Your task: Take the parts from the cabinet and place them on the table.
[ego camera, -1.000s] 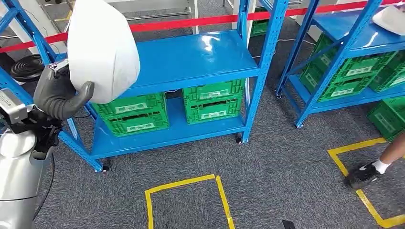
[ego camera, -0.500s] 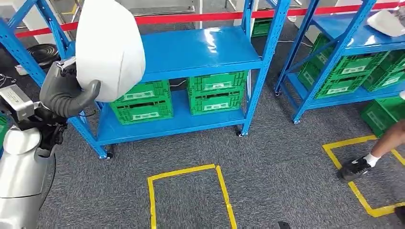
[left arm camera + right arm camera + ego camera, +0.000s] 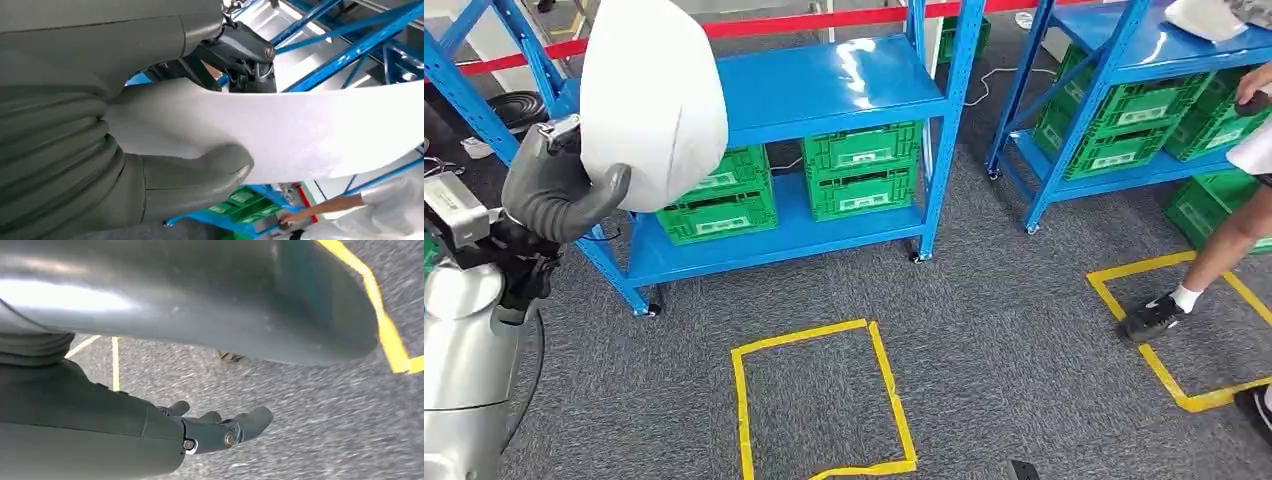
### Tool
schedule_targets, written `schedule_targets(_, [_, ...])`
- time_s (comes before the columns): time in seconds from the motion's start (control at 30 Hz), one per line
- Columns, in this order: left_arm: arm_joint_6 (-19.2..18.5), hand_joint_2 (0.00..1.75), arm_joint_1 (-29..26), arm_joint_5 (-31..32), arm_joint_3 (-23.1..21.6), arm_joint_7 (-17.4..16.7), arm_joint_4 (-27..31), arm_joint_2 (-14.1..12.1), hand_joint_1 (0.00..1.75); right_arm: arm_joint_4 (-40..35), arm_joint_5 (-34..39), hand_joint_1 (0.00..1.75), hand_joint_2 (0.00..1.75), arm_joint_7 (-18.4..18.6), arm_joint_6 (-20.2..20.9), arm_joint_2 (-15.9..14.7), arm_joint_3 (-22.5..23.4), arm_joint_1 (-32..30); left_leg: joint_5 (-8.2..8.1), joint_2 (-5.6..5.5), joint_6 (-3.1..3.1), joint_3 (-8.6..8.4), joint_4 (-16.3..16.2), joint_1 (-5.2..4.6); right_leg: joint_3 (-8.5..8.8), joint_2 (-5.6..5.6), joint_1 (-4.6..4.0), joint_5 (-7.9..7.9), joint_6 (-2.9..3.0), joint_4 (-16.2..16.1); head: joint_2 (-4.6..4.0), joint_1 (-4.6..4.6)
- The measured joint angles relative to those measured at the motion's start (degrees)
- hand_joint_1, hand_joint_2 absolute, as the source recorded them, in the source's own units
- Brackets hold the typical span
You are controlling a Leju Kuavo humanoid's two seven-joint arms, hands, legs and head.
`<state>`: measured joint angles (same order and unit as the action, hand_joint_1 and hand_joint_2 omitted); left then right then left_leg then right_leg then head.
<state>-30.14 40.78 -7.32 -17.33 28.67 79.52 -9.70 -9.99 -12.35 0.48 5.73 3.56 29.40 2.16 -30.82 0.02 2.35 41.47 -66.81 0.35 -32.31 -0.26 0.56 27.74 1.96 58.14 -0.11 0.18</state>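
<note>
Grey carpet; raised left robot hand (thumb hooked) around white part

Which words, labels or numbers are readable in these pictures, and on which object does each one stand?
None can be read.
Green crates on the blue rack: white labels, too small and blurred.
White part in the left hand: no text visible.

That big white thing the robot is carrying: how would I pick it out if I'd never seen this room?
Start at the nearest blue shelf rack. In front of its left end, the robot's left hand grips a smooth, rounded white part by its lower edge. It is far larger than the other white part lying on the farther rack.
</note>
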Motion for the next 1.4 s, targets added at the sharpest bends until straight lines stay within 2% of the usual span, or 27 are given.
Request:
schedule_targets(0.03, [-0.09,1.75,0.12,-0.04,0.04,0.11,-0.22,-0.07,1.75,0.0,0.0,0.0,0.0,0.0,0.0,0.0,0.02,-0.06,-2.66,0.01,0.29,0.77,-4.38,0.03,-1.02,-0.01,-0.03,-0.83,-0.02,0.04,0.0,0.02])
schedule_targets(0.07, [-0.15,1.75,0.15,-0.07,0.04,0.26,-0.53,-0.18,1.75,-0.02,0.0,0.0,0.0,-0.07,0.0,0.0,0.04,-0.07,-3.54,0.02,0.48,1.15,-7.88,0.05,-2.02,-0.06,-0.02,-1.56,-0.03,0.08,0.0,0.02])
schedule_targets(0.13, [-0.15,1.75,0.15,-0.09,0.04,0.66,-1.18,-0.46,1.75,-0.02,0.0,0.0,0.0,-0.15,0.04,0.0,0.04,-0.08,-0.45,0.02,0.59,-0.68,-9.22,0.16,-3.99,-0.11,-0.01,-3.09,-0.23,0.15,0.0,0.02])
schedule_targets(0.2, [-0.13,1.75,0.17,-0.31,0.04,1.18,-1.51,-0.83,1.75,0.0,-0.04,0.0,0.0,-0.17,0.13,0.07,0.04,-0.09,2.99,0.03,0.36,-6.92,-2.06,0.18,-5.8,-0.15,0.02,-4.46,-0.56,0.34,0.02,0.0])
schedule_targets(0.27, [0.0,1.75,0.44,-0.42,0.07,1.6,-1.49,-1.07,1.75,-0.02,-0.09,0.0,0.0,-0.2,0.3,0.11,0.04,-0.09,-0.56,0.07,-0.26,-14.3,8.27,-0.21,-6.67,-0.09,-0.27,-5.5,-1.12,0.68,0.02,0.0])
schedule_targets(0.3, [0.09,1.75,0.42,-0.52,0.11,1.9,-1.51,-1.23,1.75,-0.02,-0.11,0.0,0.0,-0.22,0.33,0.13,0.04,-0.14,-1.27,0.03,-0.88,-14.64,9.54,-0.27,-6.77,-0.16,-0.24,-6.19,-1.52,0.51,0.02,0.13])
schedule_targets(0.4, [0.24,1.75,0.32,-0.55,0.11,2.03,-1.8,-1.66,1.75,0.0,-0.24,0.0,0.0,-0.18,0.37,0.13,0.04,-0.34,0.44,0.19,-2.48,-12.99,9.87,-0.2,-7.06,-0.08,-0.27,-8.04,-2.8,-0.34,0.0,0.0])
schedule_targets(0.43, [0.24,1.75,0.4,-0.55,0.11,2.08,-1.88,-1.66,1.75,0.0,-0.26,0.0,0.0,-0.17,0.35,0.13,0.07,-0.33,1.22,0.45,-2.89,-12.81,9.9,-0.05,-7.74,0.08,0.02,-6.14,-3.0,0.55,0.0,0.0])
schedule_targets(0.47, [0.26,1.75,0.4,-0.55,0.09,2.06,-1.88,-1.66,1.75,0.0,-0.26,0.0,0.0,-0.15,0.42,0.2,0.07,-0.34,1.96,0.41,-3.44,-11.93,9.94,0.01,-8.56,0.15,0.04,-2.5,-3.18,3.02,0.02,0.24])
schedule_targets(0.53, [0.28,1.75,0.36,-0.55,0.09,2.08,-1.97,-1.75,1.75,0.0,-0.28,0.0,0.0,-0.17,0.42,0.24,0.07,-0.29,3.51,0.37,-3.5,-9.92,9.73,-0.02,-10.91,0.14,0.14,4.61,-3.67,12.06,0.02,0.22])
schedule_targets(0.57, [0.28,1.75,0.3,-0.55,0.11,2.08,-2.06,-1.75,1.75,0.0,-0.28,0.0,0.0,-0.18,0.42,0.24,0.07,-0.25,4.2,0.36,-3.47,-8.84,9.51,-0.02,-11.76,0.15,0.1,6.09,-3.8,16.51,0.02,0.28])
schedule_targets(0.6, [0.28,1.75,0.14,-0.57,0.11,2.06,-2.14,-1.75,1.75,0.0,-0.28,0.0,0.0,-0.17,0.42,0.24,0.07,-0.24,4.82,0.37,-3.37,-7.81,9.29,-0.01,-11.7,0.14,0.12,5.49,-3.85,19.02,0.02,0.26])
schedule_targets(0.67, [0.33,1.75,0.05,-0.55,0.11,2.06,-2.32,-1.79,1.75,0.0,-0.35,0.0,0.0,-0.17,0.42,0.24,0.07,-0.22,5.92,0.38,-3.02,-5.81,8.67,0.06,-8.36,0.14,0.22,1.53,-3.84,16.71,0.0,0.28])
schedule_targets(0.7, [0.39,1.75,0.07,-0.55,0.11,2.08,-2.27,-1.84,1.75,0.0,-0.42,0.0,0.0,-0.2,0.42,0.24,0.07,-0.21,6.38,0.37,-2.75,-4.9,8.3,0.13,-4.89,0.13,0.31,0.26,-3.77,12.41,0.0,0.26])
schedule_targets(0.73, [0.44,1.75,0.12,-0.57,0.11,2.12,-2.19,-1.92,1.75,-0.02,-0.52,0.0,0.0,-0.24,0.42,0.24,0.07,-0.15,6.76,0.37,-2.45,-4.24,7.8,0.15,-0.7,0.14,0.44,0.74,-3.75,7.02,0.0,0.28])
schedule_targets(0.77, [0.57,1.75,0.14,-0.57,0.13,2.12,-1.92,-1.97,1.75,-0.02,-0.63,0.0,0.0,-0.33,0.44,0.26,0.07,-0.01,7.01,0.37,-2.09,-3.52,7.35,-0.18,2.52,0.25,0.32,3.38,-3.63,2.1,0.0,0.33])
schedule_targets(0.8, [0.66,1.75,0.18,-0.55,0.17,2.17,-1.84,-2.3,1.75,-0.02,-0.68,0.0,0.0,-0.48,0.44,0.26,0.07,0.04,7.46,0.47,-1.69,-3.34,7.23,-0.18,2.86,0.59,-0.03,3.97,-2.55,0.99,0.0,0.13])
schedule_targets(0.9, [0.77,1.75,-0.05,-0.57,0.15,2.25,-1.88,-2.51,1.75,0.0,-0.7,0.0,0.0,-0.46,0.46,0.28,0.07,-0.25,9.07,0.44,-0.62,-3.13,7.78,-0.1,1.57,0.49,-0.04,2.76,-1.22,0.7,0.0,0.31])
schedule_targets(0.93, [0.81,1.75,-0.21,-0.57,0.15,2.3,-1.99,-2.8,1.75,0.0,-0.7,0.0,0.0,-0.48,0.44,0.33,0.07,-0.18,7.86,0.22,-0.3,-2.67,7.29,0.16,1.29,0.21,0.15,2.09,-0.56,0.64,0.02,0.29])
schedule_targets(1.03, [0.83,1.75,-0.23,-0.57,0.15,2.25,-2.03,-3.17,1.75,0.0,-0.7,0.0,0.0,-0.44,0.44,0.33,0.07,-0.16,-1.57,0.19,0.46,0.05,-2.3,0.17,-0.87,0.18,0.0,0.3,0.04,0.7,0.0,0.13])
schedule_targets(1.07, [0.83,1.75,-0.36,-0.57,0.15,2.25,-2.1,-3.19,1.75,0.0,-0.7,0.0,0.0,-0.46,0.44,0.33,0.05,-0.16,-3.66,0.18,0.51,0.92,-6.71,0.16,-1.72,0.17,-0.11,-0.36,0.07,0.78,0.0,0.13])
schedule_targets(1.1, [0.83,1.75,-0.58,-0.57,0.15,2.25,-2.14,-3.21,1.75,0.0,-0.7,0.0,0.0,-0.46,0.44,0.33,0.07,-0.15,-3.98,0.18,0.42,1.13,-9.68,0.15,-2.56,0.16,-0.22,-0.97,0.11,0.83,0.0,0.13])
schedule_targets(1.17, [0.83,1.75,-0.78,-0.57,0.15,2.21,-2.19,-3.21,1.75,0.0,-0.68,0.0,0.0,-0.37,0.44,0.33,0.07,-0.17,-0.59,0.16,-0.13,-1.85,-7.96,0.04,-4.21,0.15,-0.43,-2.17,0.08,0.97,0.0,0.13])
schedule_targets(1.23, [0.85,1.75,-0.58,-0.57,0.15,2.19,-2.12,-3.21,1.75,0.0,-0.68,0.0,0.0,-0.33,0.44,0.35,0.07,-0.14,2.19,0.09,-1.02,-8.44,0.81,-0.28,-5.25,0.18,-0.57,-3.14,-0.06,1.04,0.02,0.13])
schedule_targets(1.27, [0.9,1.75,-0.4,-0.57,0.15,2.19,-2.06,-3.21,1.75,0.0,-0.68,0.0,0.0,-0.31,0.44,0.52,0.07,-0.16,0.31,0.03,-1.76,-11.57,6.05,-0.62,-5.59,0.17,-0.53,-3.56,-0.31,1.03,0.0,0.17])
schedule_targets(1.3, [0.92,1.75,-0.32,-0.57,0.15,2.27,-1.97,-3.17,1.75,0.0,-0.68,0.0,0.0,-0.28,0.42,0.55,0.07,-0.12,-0.52,0.04,-1.72,-13.69,9.23,-0.86,-5.71,0.16,-0.58,-4.08,-0.66,1.01,0.0,0.2])
schedule_targets(1.4, [0.92,1.75,-0.19,-0.57,0.15,2.27,-2.1,-3.17,1.75,0.0,-0.7,0.0,0.0,-0.13,0.44,0.55,0.07,-0.2,0.35,0.03,-2.44,-13.1,9.67,-1.28,-5.88,0.13,-0.34,-5.86,-1.63,0.16,0.0,0.17])
